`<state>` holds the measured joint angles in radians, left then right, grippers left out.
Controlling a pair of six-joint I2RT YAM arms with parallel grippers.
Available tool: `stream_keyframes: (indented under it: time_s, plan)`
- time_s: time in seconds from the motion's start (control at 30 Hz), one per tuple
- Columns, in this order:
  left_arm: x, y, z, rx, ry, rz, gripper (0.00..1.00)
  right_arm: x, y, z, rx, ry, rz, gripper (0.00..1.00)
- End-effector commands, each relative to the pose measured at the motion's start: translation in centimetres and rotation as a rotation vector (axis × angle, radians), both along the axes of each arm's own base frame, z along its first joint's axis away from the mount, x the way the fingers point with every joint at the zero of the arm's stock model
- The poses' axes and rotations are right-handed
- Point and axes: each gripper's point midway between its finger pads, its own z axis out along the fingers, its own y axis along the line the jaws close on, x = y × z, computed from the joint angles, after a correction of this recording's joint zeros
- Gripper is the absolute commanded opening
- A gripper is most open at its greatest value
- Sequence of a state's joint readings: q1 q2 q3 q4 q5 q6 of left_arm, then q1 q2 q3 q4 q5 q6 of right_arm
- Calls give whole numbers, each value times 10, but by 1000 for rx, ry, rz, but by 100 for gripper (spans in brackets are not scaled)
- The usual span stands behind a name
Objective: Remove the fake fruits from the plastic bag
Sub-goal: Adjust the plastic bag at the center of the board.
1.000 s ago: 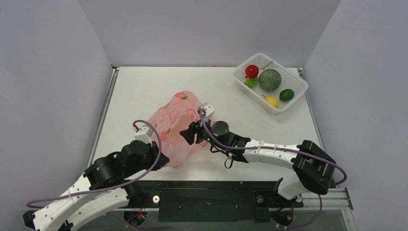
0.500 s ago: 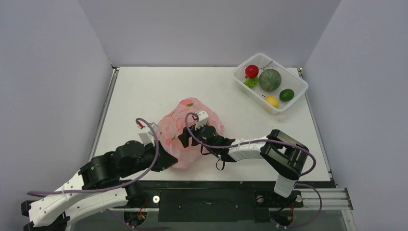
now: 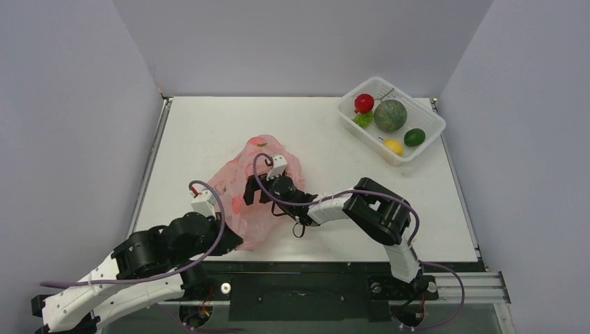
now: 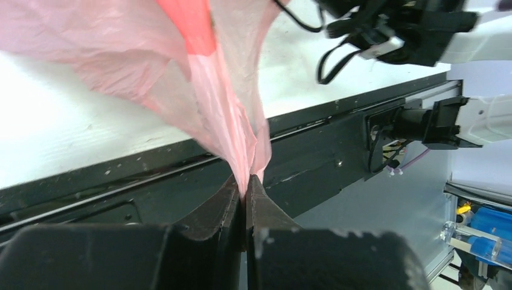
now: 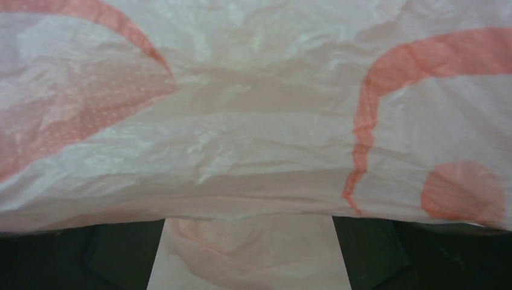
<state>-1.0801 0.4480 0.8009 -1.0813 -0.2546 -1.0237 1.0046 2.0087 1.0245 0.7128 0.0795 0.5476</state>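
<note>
From where I stand, the plastic bag (image 3: 245,182) lies crumpled on the table (image 3: 209,132) near the front edge, between the two arms, and its pink film is too cloudy for me to tell if anything is inside. The left gripper (image 4: 246,188) has its jaws pressed together on a pinched fold at the bag's near edge, the film fanning up from the tips. The right gripper (image 3: 250,192) is nosed into the bag's right side; its fingers (image 5: 121,254) stand apart, but film drapes over them and hides the tips. Well apart, at the far right corner, a white basket (image 3: 371,137) holds the melon (image 3: 390,115), the red round one (image 3: 364,103), the leafy piece (image 3: 362,119), the dark green oval (image 3: 415,137) and the lemon (image 3: 393,146), half hidden by the rim.
</note>
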Motion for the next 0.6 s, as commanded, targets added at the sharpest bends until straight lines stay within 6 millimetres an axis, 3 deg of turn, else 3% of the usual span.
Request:
stream_keyframes:
  time_s: [0.0,0.03,0.07,0.1,0.13,0.17,0.2,0.3,0.57]
  plan:
    - [11,-49,44,-151,-85,-103,0,29,2,33,185,2,-125,95]
    - [14,-78,68,-233,-120,-175,0,34,-4,35,197,0,-148,95]
    - [13,-94,91,-286,-153,-231,0,40,-16,35,194,-2,-178,95]
    - [9,-125,96,-305,-116,-331,0,42,-22,35,195,-4,-189,95]
    - [-1,-139,124,-338,-149,-411,0,46,-34,37,192,-5,-205,95]
    - [0,-155,113,-270,-126,-434,0,48,-40,37,190,-6,-208,95]
    - [-17,-163,133,-271,-169,-500,0,49,-52,37,185,-5,-215,96]
    - [-16,-153,118,-161,-187,-442,0,42,-65,38,186,-13,-191,98]
    - [-11,-45,20,-22,-17,-91,0,-4,-62,30,140,-14,-58,100]
